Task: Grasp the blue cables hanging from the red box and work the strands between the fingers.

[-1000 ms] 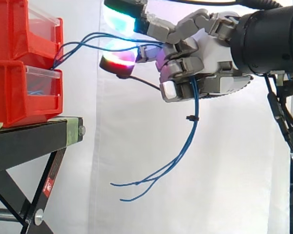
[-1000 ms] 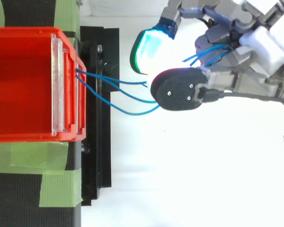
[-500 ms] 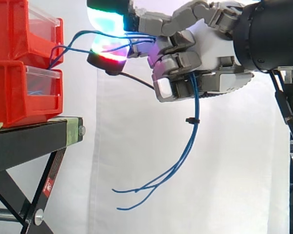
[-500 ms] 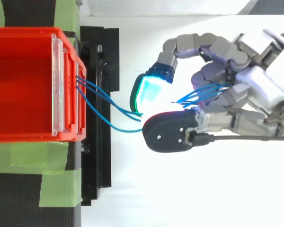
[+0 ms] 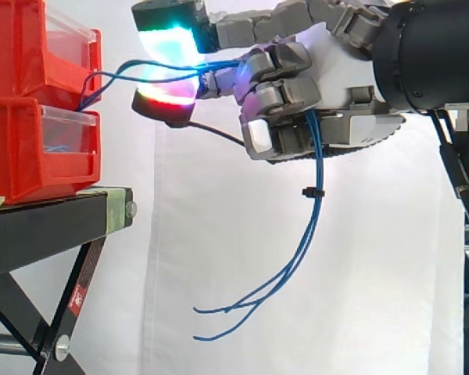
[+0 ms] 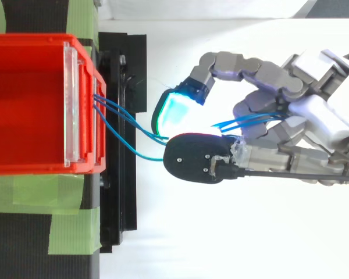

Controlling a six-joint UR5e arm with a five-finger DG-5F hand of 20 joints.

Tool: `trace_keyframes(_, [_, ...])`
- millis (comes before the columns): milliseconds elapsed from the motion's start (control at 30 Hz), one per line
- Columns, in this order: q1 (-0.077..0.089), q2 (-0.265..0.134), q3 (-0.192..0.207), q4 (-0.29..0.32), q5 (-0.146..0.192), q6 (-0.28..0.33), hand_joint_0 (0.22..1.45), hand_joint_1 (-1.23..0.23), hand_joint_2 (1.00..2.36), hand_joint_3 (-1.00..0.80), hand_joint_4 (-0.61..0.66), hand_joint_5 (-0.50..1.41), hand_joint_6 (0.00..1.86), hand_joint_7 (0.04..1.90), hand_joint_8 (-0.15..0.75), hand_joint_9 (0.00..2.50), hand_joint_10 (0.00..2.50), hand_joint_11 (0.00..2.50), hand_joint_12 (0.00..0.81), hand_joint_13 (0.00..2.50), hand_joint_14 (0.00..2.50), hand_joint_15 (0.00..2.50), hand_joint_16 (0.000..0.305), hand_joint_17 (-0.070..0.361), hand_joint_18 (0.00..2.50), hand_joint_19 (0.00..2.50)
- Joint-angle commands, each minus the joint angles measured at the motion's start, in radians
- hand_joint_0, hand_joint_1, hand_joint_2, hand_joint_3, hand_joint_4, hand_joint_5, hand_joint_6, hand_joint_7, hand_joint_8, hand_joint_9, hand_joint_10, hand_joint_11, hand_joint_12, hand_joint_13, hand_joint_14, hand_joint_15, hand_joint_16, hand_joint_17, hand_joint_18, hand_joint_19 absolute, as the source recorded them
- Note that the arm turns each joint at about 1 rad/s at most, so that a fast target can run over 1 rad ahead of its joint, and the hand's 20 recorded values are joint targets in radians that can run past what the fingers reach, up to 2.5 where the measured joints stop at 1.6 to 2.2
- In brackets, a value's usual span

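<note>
Off beyond the hand's fingertips sits the red box on its black stand, anchoring one end of the cables. The blue strands leave the box front between the upper and lower bins and run almost level across the gap to the hand. I take their curve to mean the hand is leaving them some slack, so they can be worked rather than drawn taut.

At the fingertips the upper pad, glowing green and cyan, lies over the strands. The thumb pad, glowing red, sits just beneath, and the two are closed on the strands like a pinch. From above, the strands slip in between that upper pad and the thumb's dark back.

Behind the pads the strands thread through the curled fingers against the palm, so the hand is closed around the cables, not spread. Under the hand the free ends drop out of the fist, gathered by a small black tie. Lower down they fan apart and hang clear, touching nothing. By my judgement the grasp is made and the working of the strands is the step in hand.
</note>
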Motion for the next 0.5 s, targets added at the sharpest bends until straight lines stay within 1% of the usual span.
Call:
trace_keyframes(0, [0.000,0.000,0.000,0.000,0.000,0.016,0.84,-0.60,1.01,-0.36,0.25,0.42,0.00,1.43,0.545,1.33,2.50,2.50,0.672,1.69,2.50,1.93,0.201,0.151,1.95,0.71])
trace_keyframes(33, [0.000,0.000,0.000,0.000,0.000,0.016,0.83,-0.60,1.01,-0.37,0.25,0.41,0.00,1.42,0.545,1.33,2.50,2.50,0.672,1.69,2.50,1.93,0.201,0.151,1.95,0.71])
trace_keyframes(100, [0.000,0.000,0.000,0.000,0.000,0.023,0.84,-0.64,1.01,-0.32,0.25,0.39,0.01,1.44,0.545,1.33,2.50,2.50,0.672,1.69,2.50,1.93,0.201,0.151,1.95,0.71])
trace_keyframes(133, [0.000,0.000,0.000,0.000,0.000,0.027,0.85,-0.67,1.01,-0.29,0.25,0.35,0.07,1.41,0.545,1.33,2.50,2.50,0.672,1.69,2.50,1.93,0.201,0.151,1.95,0.71])
trace_keyframes(200, [0.000,0.000,0.000,0.006,0.000,0.034,0.85,-0.69,1.01,-0.31,0.25,0.32,0.15,1.37,0.545,1.33,2.50,2.50,0.672,1.69,2.50,1.93,0.201,0.151,1.95,0.71])
trace_keyframes(267, [0.000,0.000,0.000,0.014,-0.005,0.037,0.84,-0.74,1.01,-0.37,0.24,0.19,0.34,1.30,0.545,1.33,2.50,2.50,0.672,1.69,2.50,1.93,0.201,0.151,1.95,0.71])
trace_keyframes(300, [0.002,0.000,-0.001,0.017,-0.005,0.037,0.84,-0.75,1.01,-0.38,0.24,0.18,0.37,1.29,0.545,1.33,2.50,2.50,0.672,1.69,2.50,1.93,0.201,0.151,1.95,0.71])
trace_keyframes(333, [0.002,0.000,0.000,0.018,-0.005,0.037,0.85,-0.77,1.01,-0.38,0.23,0.12,0.46,1.25,0.545,1.33,2.50,2.50,0.672,1.69,2.50,1.93,0.201,0.151,1.95,0.71])
trace_keyframes(400, [0.003,0.000,-0.001,0.015,-0.011,0.037,0.88,-0.79,1.01,-0.35,0.21,0.07,0.54,1.22,0.545,1.33,2.50,2.50,0.672,1.69,2.50,1.93,0.201,0.151,1.95,0.71])
trace_keyframes(467, [0.006,0.000,-0.001,0.015,-0.017,0.037,0.94,-0.80,1.01,-0.35,0.19,-0.03,0.71,1.15,0.545,1.33,2.50,2.50,0.672,1.69,2.50,1.93,0.201,0.151,1.95,0.71])
